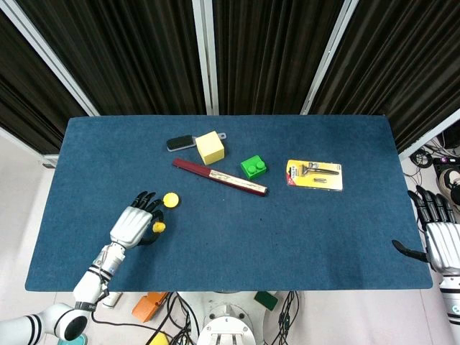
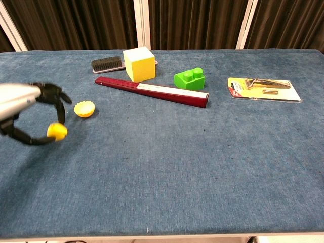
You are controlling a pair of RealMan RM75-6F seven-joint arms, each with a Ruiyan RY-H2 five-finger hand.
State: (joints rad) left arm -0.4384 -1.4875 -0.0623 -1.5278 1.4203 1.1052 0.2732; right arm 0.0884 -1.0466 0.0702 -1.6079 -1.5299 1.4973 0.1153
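You have the yellow piece (image 2: 56,131) pinched in your left hand (image 1: 134,224) (apparently lifted); the cap (image 2: 84,109) beside its fingertips remains untouched.

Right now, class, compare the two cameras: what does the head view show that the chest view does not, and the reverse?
Only the head view shows the right robot hand off the table's right edge, with fingers apart, plus the floor and cables below the table.

Only the chest view shows, side-on, the small yellow piece raised off the cloth at the left robot hand.

Both show the yellow cap, yellow cube, brush, maroon stick, green brick and razor pack.
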